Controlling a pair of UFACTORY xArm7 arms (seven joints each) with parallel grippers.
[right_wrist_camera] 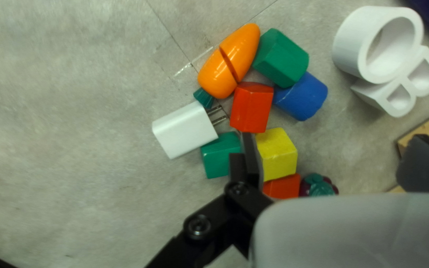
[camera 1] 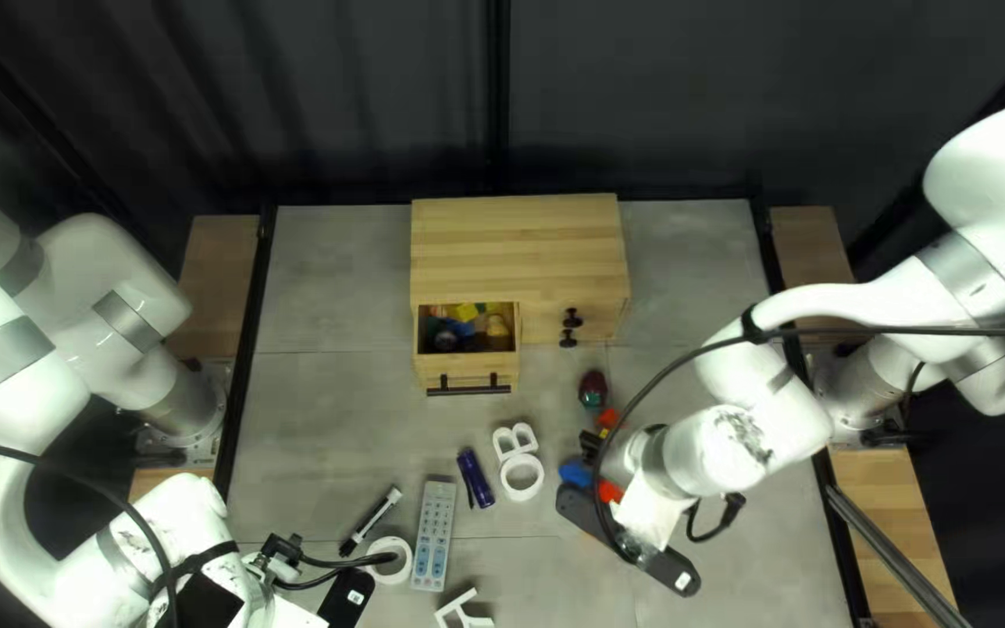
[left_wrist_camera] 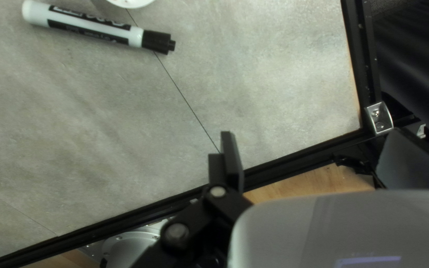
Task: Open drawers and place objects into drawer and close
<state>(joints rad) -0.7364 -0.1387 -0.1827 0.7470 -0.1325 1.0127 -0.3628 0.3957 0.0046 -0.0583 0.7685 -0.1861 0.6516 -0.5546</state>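
In the top left view a wooden cabinet (camera 1: 520, 244) has its left drawer (camera 1: 468, 379) pulled out, with colourful items inside. My right gripper (camera 1: 631, 541) hovers low over a cluster of toys at the right. The right wrist view has this gripper (right_wrist_camera: 333, 141) open, one finger at the gap between a green block (right_wrist_camera: 220, 156) and a yellow block (right_wrist_camera: 277, 154). Around them lie a red block (right_wrist_camera: 251, 106), a white plug adapter (right_wrist_camera: 184, 130), an orange carrot (right_wrist_camera: 229, 62) and a blue block (right_wrist_camera: 302, 97). My left gripper (camera 1: 314, 576), at the near left, is open and empty (left_wrist_camera: 314, 144).
A marker (camera 1: 371, 520), white roll (camera 1: 390, 559), remote (camera 1: 434, 535), purple item (camera 1: 476, 477) and white letter shapes (camera 1: 515, 440) lie mid-table and near it. A dark red item (camera 1: 592, 390) sits before the cabinet's right side, which has black knobs (camera 1: 572, 318). Black rails (camera 1: 249, 337) edge the table.
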